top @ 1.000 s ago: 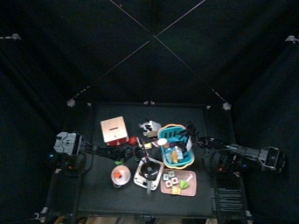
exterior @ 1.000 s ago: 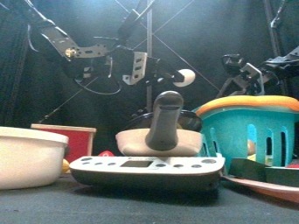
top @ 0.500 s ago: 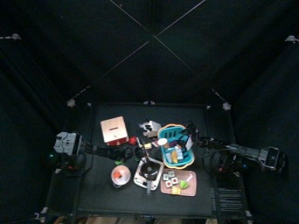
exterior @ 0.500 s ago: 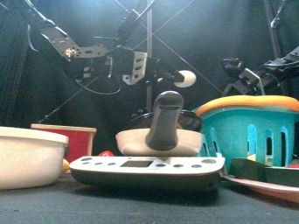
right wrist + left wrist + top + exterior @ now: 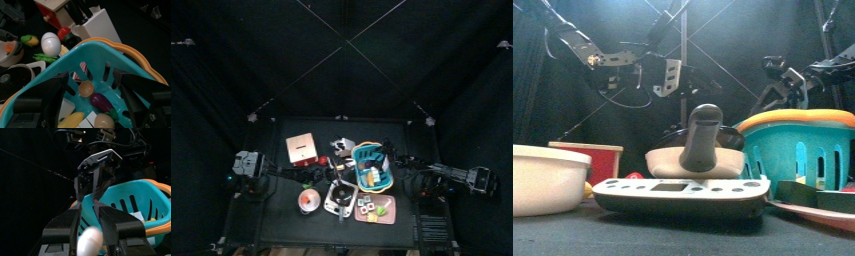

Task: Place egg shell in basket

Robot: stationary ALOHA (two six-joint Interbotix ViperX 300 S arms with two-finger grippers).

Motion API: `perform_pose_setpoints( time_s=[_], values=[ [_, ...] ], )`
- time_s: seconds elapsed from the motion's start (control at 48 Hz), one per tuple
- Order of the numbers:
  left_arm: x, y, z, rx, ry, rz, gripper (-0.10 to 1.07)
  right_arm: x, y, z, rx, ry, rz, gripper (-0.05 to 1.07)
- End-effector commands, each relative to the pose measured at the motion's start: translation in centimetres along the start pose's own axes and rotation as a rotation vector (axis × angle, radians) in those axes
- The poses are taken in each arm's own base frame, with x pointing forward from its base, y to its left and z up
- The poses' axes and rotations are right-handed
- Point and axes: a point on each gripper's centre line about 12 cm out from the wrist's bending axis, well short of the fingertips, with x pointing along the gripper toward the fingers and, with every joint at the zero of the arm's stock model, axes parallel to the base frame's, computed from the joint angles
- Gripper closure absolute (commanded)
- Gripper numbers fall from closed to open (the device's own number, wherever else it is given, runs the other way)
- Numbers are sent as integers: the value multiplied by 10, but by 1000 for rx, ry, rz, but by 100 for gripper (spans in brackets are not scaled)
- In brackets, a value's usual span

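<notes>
The teal basket (image 5: 800,150) (image 5: 372,165) stands at the table's right with toy food inside. The white egg shell (image 5: 90,240) shows low and blurred in the left wrist view, close to the camera, with the basket (image 5: 140,203) beyond it. In the right wrist view the egg shell (image 5: 50,42) is outside the basket's rim (image 5: 127,65). The front view does not show it. My left gripper (image 5: 671,78) hangs left of the basket. My right gripper (image 5: 90,95) is wide open above the basket, also visible in the front view (image 5: 780,75).
A toy stove with a black frying pan stands in front of the arms. A white bowl (image 5: 540,180) and a red box (image 5: 587,155) are at the left. A tray (image 5: 374,208) lies near the front edge.
In the front view the egg shell hung to the right of my left gripper; it no longer shows there. The right arm still hangs above the basket. The left arm looks unmoved.
</notes>
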Motion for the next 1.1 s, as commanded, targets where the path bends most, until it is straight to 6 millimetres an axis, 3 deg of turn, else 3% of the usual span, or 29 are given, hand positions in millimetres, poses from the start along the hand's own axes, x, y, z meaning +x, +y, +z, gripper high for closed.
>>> perform_pose_setpoints(
  time_s=[0.0, 1.083],
  values=[
    [2, 8, 13, -13, -35, 25, 29, -2, 0, 7, -1, -22, -8, 3],
    [-2, 10, 14, -20, -42, 43, 29, -2, 0, 7, -1, -20, -12, 3]
  ],
)
